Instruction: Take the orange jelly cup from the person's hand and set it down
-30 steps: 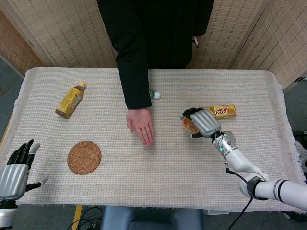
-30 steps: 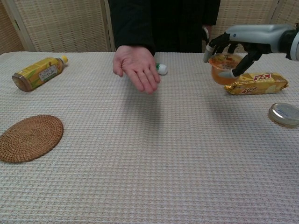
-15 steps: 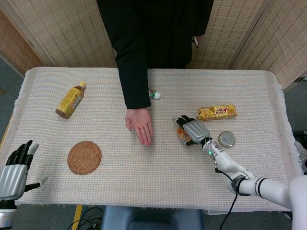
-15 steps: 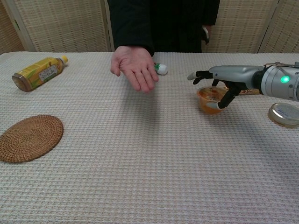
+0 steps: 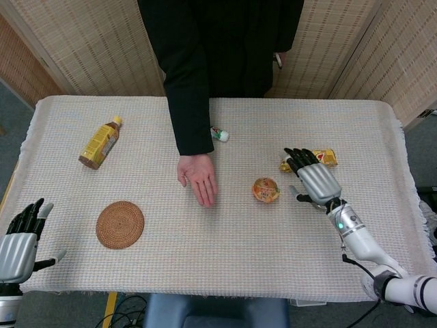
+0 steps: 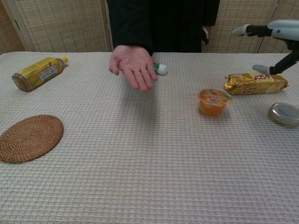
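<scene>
The orange jelly cup (image 5: 266, 189) stands upright on the surface (image 5: 225, 260), out in the open, and nothing touches it. Our right hand (image 5: 313, 180) is just to the right of the cup, lifted a little above the cloth, with its fingers spread wide and nothing in them. So the cup lies toward the middle of the surface from our right hand, and this hand is much the nearer one. Our left hand (image 5: 18, 238) is far off at the near left corner, also with its fingers apart and holding nothing. The cup is small and round, so it has no long side to speak of. It is wider at the top than at the bottom, with clear orange jelly inside and a printed lid on top, and it looks steady where it sits. The person's hand (image 5: 199, 179) is to the left of the cup, palm up and empty, apart from it. We think the cup is already set down, so what is left is only to draw our right hand back without knocking it. Behind our right hand lies a gold snack pack (image 6: 255, 83), and a round metal lid (image 6: 284, 114) lies near the right edge.
</scene>
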Controlling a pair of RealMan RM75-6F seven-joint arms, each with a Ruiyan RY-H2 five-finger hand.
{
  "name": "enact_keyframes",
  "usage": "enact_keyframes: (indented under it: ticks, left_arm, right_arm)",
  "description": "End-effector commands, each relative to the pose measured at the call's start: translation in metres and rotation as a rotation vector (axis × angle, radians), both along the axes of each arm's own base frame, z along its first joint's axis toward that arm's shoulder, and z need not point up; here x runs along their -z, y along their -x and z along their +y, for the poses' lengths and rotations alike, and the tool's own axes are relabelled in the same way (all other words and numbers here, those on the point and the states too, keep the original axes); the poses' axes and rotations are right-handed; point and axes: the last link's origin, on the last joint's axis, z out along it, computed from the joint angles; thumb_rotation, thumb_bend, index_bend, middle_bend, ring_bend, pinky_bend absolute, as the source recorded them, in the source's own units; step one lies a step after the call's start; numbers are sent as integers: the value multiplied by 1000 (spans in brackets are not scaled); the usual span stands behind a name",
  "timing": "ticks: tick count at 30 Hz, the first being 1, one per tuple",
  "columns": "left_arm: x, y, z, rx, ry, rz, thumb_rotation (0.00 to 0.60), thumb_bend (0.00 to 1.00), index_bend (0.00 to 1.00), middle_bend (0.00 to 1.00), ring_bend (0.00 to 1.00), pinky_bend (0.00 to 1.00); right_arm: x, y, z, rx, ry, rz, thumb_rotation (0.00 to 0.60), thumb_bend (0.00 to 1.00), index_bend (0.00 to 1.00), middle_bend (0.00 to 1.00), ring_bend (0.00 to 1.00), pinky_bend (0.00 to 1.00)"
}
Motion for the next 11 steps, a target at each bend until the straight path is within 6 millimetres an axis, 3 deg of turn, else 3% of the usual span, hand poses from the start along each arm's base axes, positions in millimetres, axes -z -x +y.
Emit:
enact_keyframes:
  ticks: [1, 6, 11]
  left_arm:
    - [1, 0, 2, 1, 1, -2, 600, 143, 87, 0, 0, 162]
    - [11, -3, 8, 10, 24, -10, 600, 143, 87, 0, 0, 162]
    - [15, -10, 15, 31, 30, -9, 600, 143, 87, 0, 0, 162]
  right_arm:
    - [-47, 37, 52, 38, 119, 29, 600, 412, 0, 35, 0, 45]
    - [-74, 76, 104, 122, 231, 11, 600, 252, 0, 60, 0, 72]
    - [-84, 102, 140, 195, 307, -38, 600, 219, 0, 79, 2, 72]
